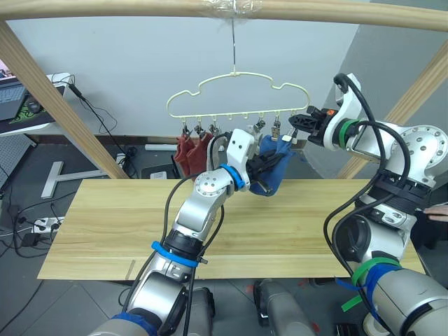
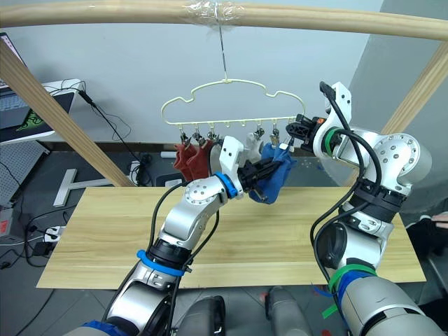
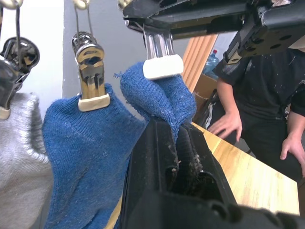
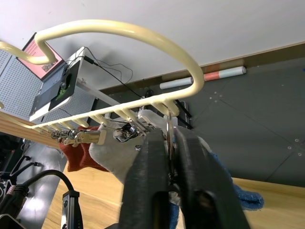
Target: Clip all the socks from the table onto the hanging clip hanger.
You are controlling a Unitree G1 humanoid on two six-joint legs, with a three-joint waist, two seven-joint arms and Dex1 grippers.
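Two red socks (image 1: 192,154), grey ones and a blue sock (image 3: 81,157) hang clipped on the hanger (image 1: 238,94) above the surface (image 1: 105,231). Left jaws (image 1: 264,164) pinch another blue sock (image 3: 159,98) under the end clip (image 3: 162,67); right jaws (image 1: 297,124) squeeze that clip.

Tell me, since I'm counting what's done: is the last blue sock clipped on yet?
In the clip: the last blue sock has its edge under the end clip's pad, and the left gripper is shut on it.
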